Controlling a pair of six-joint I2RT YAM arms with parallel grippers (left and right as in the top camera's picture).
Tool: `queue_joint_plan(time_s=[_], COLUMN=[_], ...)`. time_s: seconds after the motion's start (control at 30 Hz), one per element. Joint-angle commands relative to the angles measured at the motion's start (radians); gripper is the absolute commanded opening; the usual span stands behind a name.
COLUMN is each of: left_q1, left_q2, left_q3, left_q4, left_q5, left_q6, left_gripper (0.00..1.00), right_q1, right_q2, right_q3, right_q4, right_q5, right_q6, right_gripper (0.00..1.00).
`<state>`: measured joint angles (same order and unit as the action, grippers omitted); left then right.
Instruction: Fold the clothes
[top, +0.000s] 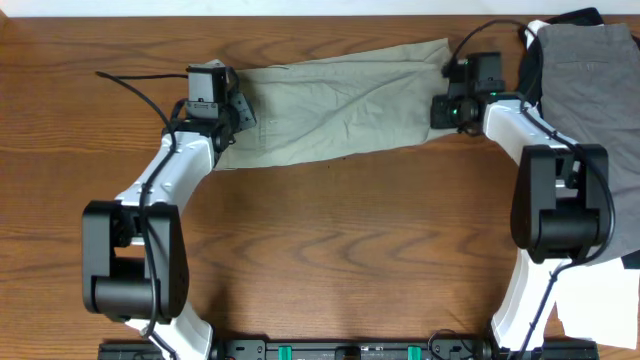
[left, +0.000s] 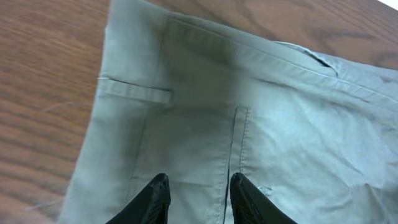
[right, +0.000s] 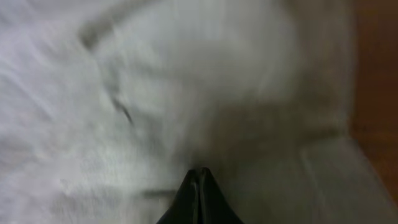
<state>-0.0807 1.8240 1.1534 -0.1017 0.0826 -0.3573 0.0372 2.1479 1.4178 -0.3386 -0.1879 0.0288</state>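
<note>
The khaki-olive shorts (top: 340, 105) lie flat and spread lengthwise across the far middle of the wooden table. My left gripper (top: 238, 112) is over their left end, by the waistband. In the left wrist view my left gripper (left: 198, 183) is open, with its fingers astride a seam of the shorts (left: 261, 124) and a belt loop further left. My right gripper (top: 437, 108) is at the shorts' right end. In the blurred right wrist view my right gripper (right: 199, 173) has its fingertips pressed together over the cloth (right: 124, 93). No fabric shows between them.
A pile of grey (top: 595, 80), black and white garments lies at the far right, next to my right arm. A white cloth (top: 600, 310) sits at the near right corner. Bare wooden table (top: 340, 240) stretches in front of the shorts.
</note>
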Motion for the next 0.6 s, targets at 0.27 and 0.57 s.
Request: queue_joint_plan(time_s=[0.27,0.57], left_q1=[0.005,0.005], left_q2=[0.151,0.061], left_q3=[0.007,0.008], left_q4=[-0.002,-0.06], left_q5=[-0.004,-0.004], left_q6=[0.058,0.058], left_gripper=[0.27,0.25], right_q1=[0.002,0.003], right_q2=[0.013,0.009], right_q3=[0.0,0.0], right_q4=[-0.352,-0.584], right_q5=[0.135,0.191], right_q6=[0.119,0.166], right_gripper=[0.01,0.01])
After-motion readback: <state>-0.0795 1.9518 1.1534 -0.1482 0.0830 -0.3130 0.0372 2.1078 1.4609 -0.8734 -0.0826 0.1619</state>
